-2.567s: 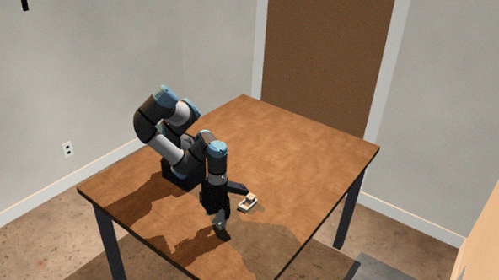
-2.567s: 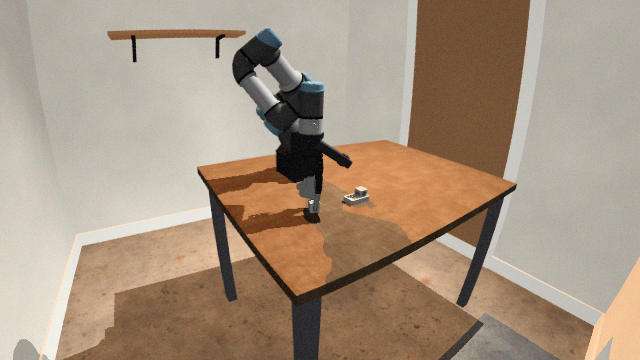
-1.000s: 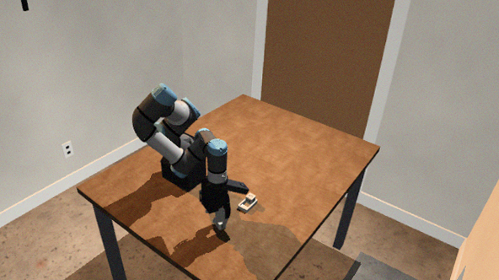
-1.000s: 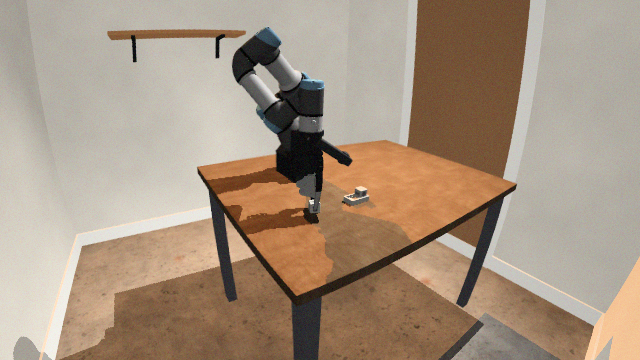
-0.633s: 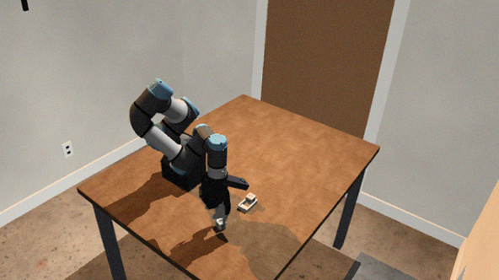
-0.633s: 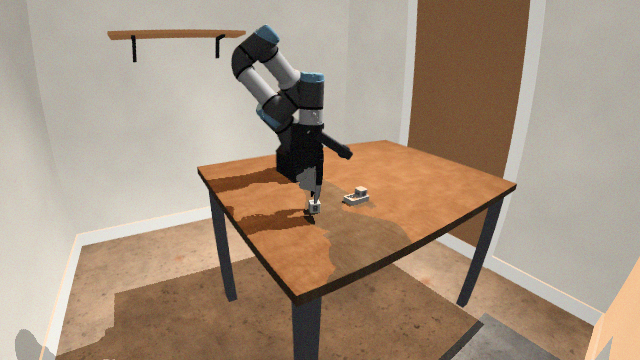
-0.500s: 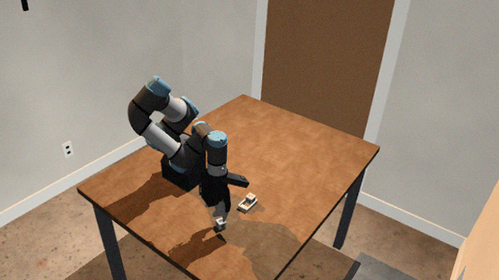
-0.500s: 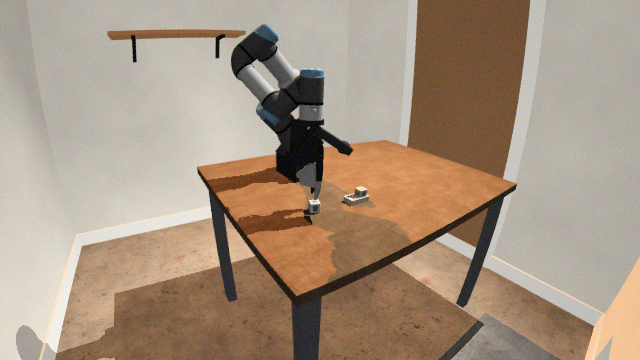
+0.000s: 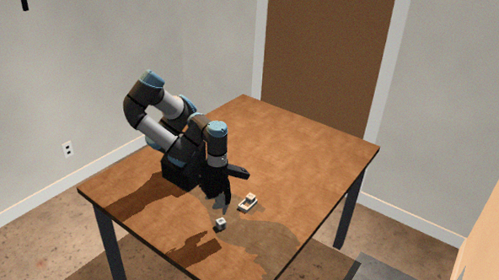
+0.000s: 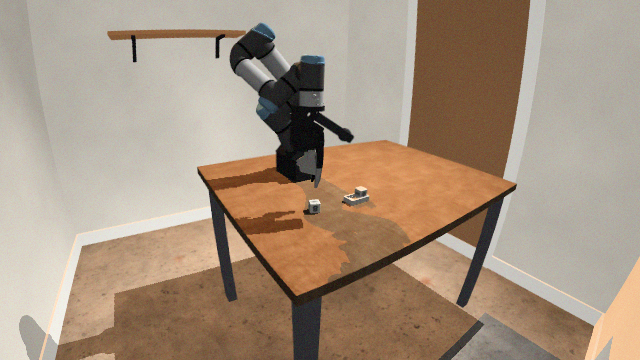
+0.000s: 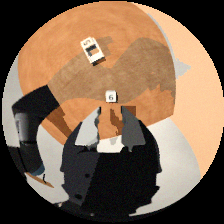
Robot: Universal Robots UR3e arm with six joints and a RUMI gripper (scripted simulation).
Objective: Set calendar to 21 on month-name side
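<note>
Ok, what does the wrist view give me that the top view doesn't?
Wrist only: the loose cube shows a 6 on top, with nothing between the part-open fingers; the tray has one bay unfilled.

Top only: the end effector raised off the table, back from that cube, plus the arm's base.

Both: one cube in the tray, the other out on the table.

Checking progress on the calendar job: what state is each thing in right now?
Gripper: raised above the table, partly open, holding nothing.
Loose cube: flat on the table, outside the tray, 6 facing up.
Tray: one cube seated at one end, other slot vacant.
</note>
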